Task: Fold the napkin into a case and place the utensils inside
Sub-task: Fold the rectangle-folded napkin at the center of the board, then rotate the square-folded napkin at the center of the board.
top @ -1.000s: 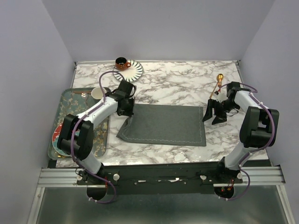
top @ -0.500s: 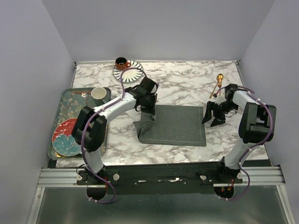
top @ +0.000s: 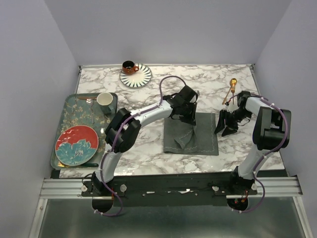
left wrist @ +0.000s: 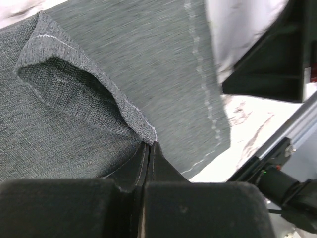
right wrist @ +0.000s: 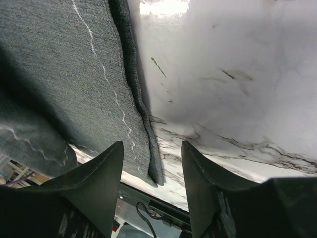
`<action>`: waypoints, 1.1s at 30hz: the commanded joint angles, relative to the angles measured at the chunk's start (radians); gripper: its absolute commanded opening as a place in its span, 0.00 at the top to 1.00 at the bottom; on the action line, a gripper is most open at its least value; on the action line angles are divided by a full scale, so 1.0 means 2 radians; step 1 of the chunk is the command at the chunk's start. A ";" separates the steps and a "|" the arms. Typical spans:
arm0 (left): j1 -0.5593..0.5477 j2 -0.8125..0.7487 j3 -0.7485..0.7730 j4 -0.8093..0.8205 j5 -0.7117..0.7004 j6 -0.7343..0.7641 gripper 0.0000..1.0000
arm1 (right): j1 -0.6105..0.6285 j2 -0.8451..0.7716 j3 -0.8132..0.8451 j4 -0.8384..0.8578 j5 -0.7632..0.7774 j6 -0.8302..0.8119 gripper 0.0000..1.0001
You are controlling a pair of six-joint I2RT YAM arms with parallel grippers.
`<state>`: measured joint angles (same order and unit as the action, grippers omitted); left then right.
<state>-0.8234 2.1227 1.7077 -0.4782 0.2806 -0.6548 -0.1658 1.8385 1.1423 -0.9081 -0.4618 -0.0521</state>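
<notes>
The dark grey napkin [top: 198, 136] lies on the marble table, its left part lifted and carried over the rest. My left gripper [top: 187, 116] is shut on the napkin's hemmed edge [left wrist: 143, 130], held above the cloth. My right gripper [top: 225, 124] is open and empty, just off the napkin's right edge [right wrist: 141, 109], fingers low over the table. The gold-copper utensils [top: 231, 88] lie on the table at the far right, behind the right gripper.
An orange cup on a striped saucer [top: 134, 74] stands at the back. A patterned tray [top: 67, 114] at the left holds a white cup [top: 104, 99] and a red and blue plate [top: 77, 145]. The marble table [top: 148, 158] ends at a metal rail in front.
My left gripper has carried the napkin's left edge far to the right, folding the cloth over itself to about half its width. The right gripper has stayed almost still.
</notes>
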 commanded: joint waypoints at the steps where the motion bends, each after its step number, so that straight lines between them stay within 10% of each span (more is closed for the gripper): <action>1: -0.014 0.031 0.033 0.044 0.037 -0.038 1.00 | -0.003 0.003 -0.012 0.008 -0.007 0.007 0.44; 4: -0.019 0.042 0.044 0.058 0.049 -0.042 0.96 | -0.003 0.003 -0.011 0.008 -0.008 0.008 0.44; 8: -0.007 0.017 0.034 0.062 0.078 -0.026 0.47 | -0.002 0.003 -0.010 0.008 -0.009 0.010 0.46; 11: 0.026 -0.037 -0.023 0.067 0.094 -0.001 0.38 | 0.005 0.005 -0.010 0.012 -0.008 0.009 0.49; 24: 0.176 -0.165 -0.173 -0.056 0.090 0.171 0.41 | 0.074 0.021 -0.027 0.021 -0.015 0.019 0.81; 33: 0.204 -0.188 -0.188 -0.098 0.100 0.223 0.42 | 0.188 0.018 -0.060 0.079 -0.110 0.083 0.84</action>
<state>-0.4133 1.8107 1.3468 -0.6189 0.4450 -0.2916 0.0929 1.8584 1.0687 -0.8570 -0.5522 0.0154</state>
